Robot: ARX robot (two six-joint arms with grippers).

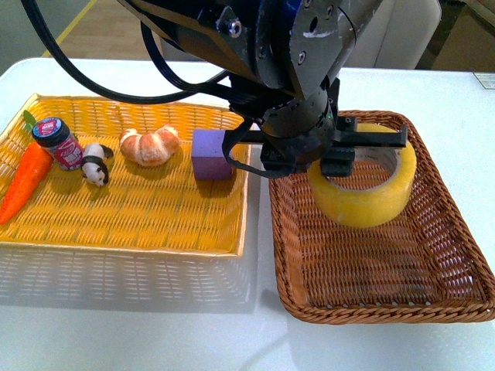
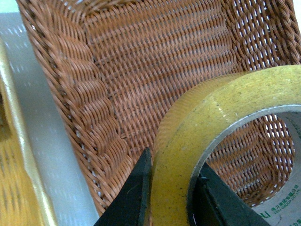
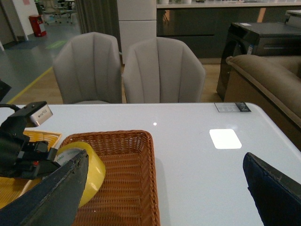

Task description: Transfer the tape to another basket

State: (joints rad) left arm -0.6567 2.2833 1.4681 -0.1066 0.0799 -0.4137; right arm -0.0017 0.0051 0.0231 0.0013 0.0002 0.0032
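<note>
- The tape (image 1: 363, 185) was found clamped at its wall by the left gripper (image 1: 339, 158), with one finger outside the ring and one inside the core.
- The roll was held tilted within the far half of the brown basket (image 1: 387, 301); contact with the basket floor could not be told.
- The right gripper (image 3: 165, 162) was seen spread wide over the white table (image 3: 197, 188), with nothing between its fingers.
- A yellow tray (image 1: 139, 224) was noted just beside the basket, with a carrot (image 1: 23, 182), croissant (image 1: 151, 145) and purple block (image 1: 213, 154) lying in it.
</note>
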